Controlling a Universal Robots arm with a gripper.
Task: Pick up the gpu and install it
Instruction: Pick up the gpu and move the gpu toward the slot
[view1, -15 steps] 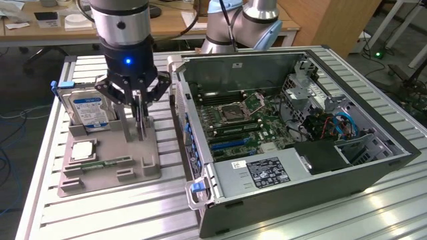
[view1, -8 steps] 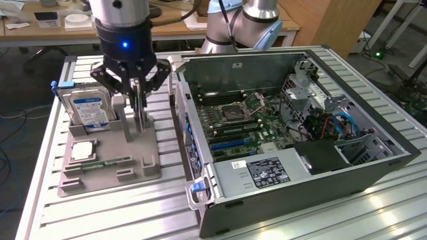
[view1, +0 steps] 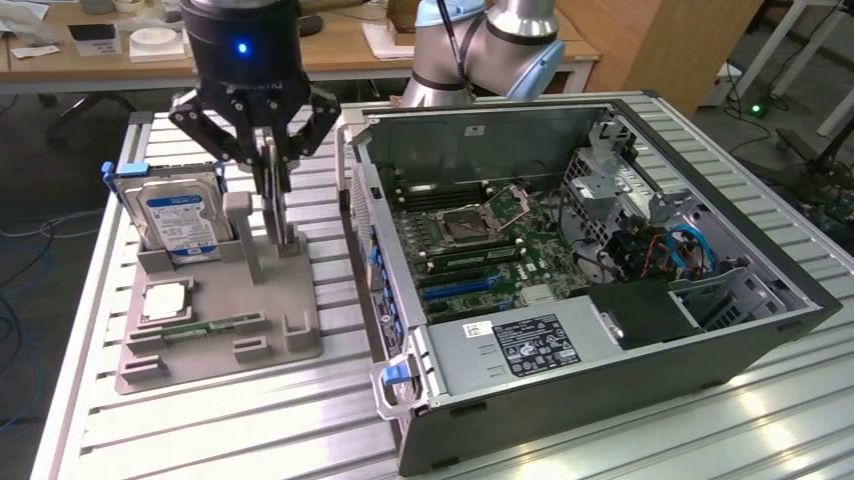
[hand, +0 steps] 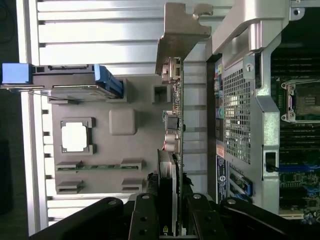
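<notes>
My claw is matt black metal. The gpu shows dull silver sheet metal at one end. The grey holder looks like matt plastic; the table is ribbed, shiny metal.

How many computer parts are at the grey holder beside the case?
4: hard drive upright at the far end, processor flat in front of it, memory stick lying nearest the camera, gpu upright, clamped in the gripper. None seems hidden.

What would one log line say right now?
hand: shut on gpu | gpu: upright at holder | install: not yet done
</notes>
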